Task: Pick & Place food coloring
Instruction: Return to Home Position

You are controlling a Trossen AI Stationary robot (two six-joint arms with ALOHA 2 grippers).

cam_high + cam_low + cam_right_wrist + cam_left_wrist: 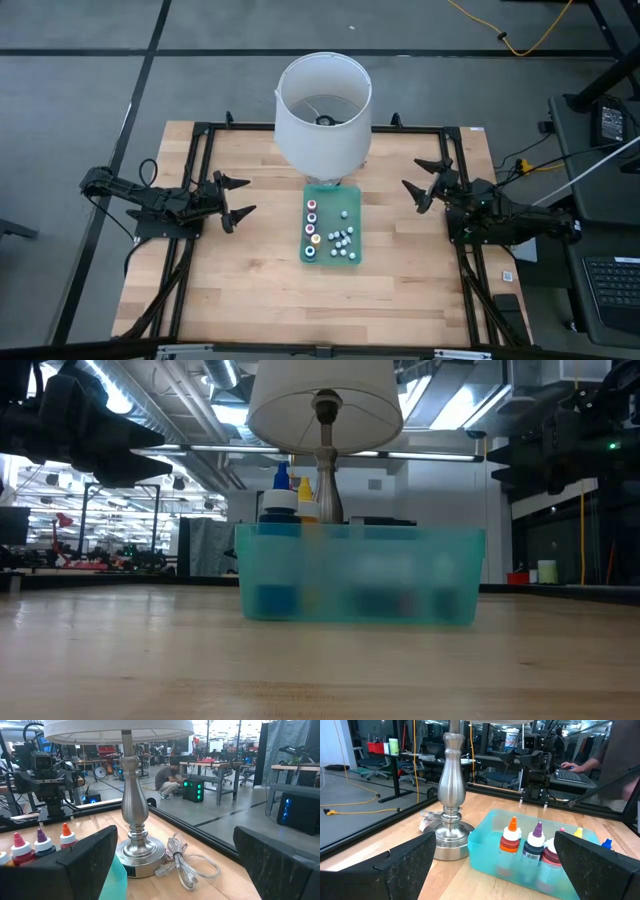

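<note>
The food coloring is a row of several tiny bottles standing upright on the floor of a teal tray, along its left side. In the left wrist view they show orange, purple, yellow and blue caps. My left gripper stands open above the table, left of the tray, pointing level at it. My right gripper stands open to the tray's right. Neither has anything between its fingers.
A lamp with a white shade and a metal base stands just beyond the tray's far end, its cord coiled beside the base. Several small pale round pieces lie in the tray's right half. A black frame edges the wooden table.
</note>
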